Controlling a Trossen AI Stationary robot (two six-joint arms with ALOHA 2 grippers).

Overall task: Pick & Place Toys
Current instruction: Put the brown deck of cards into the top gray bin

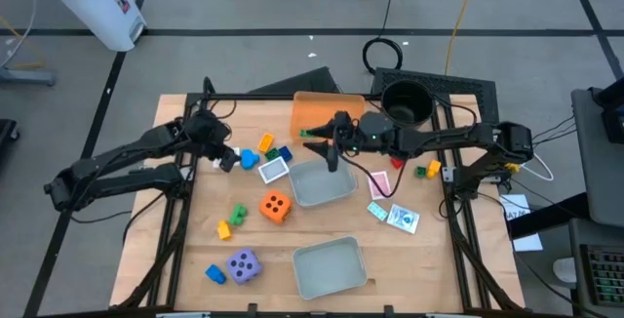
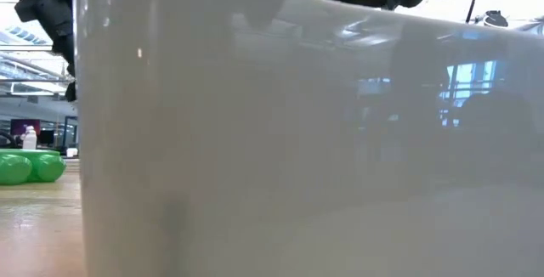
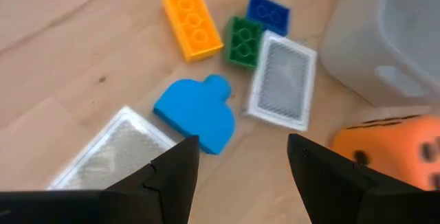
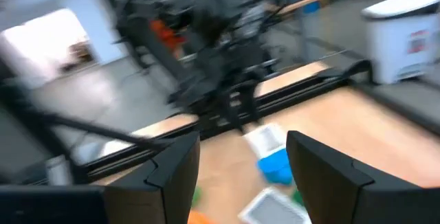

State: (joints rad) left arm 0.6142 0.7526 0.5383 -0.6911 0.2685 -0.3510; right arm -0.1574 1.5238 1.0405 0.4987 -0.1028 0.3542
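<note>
Two grippers work above the wooden table (image 1: 195, 259). Nearest the front edge, the purple die (image 1: 243, 265) sits beside a clear grey tray (image 1: 330, 266). Farther in, the orange die (image 1: 276, 206) lies next to a second grey tray (image 1: 322, 183). The left gripper (image 3: 240, 159) hangs with its fingers apart and empty over a blue piece (image 3: 196, 114); beyond it the yellow brick (image 3: 192, 21) points its long axis away. The right gripper (image 4: 242, 157), also spread and empty, hovers by the orange tray (image 1: 317, 113).

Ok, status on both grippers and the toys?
Left gripper open over blue piece. Right gripper open, empty, above grey tray. Nothing blocking.
</note>
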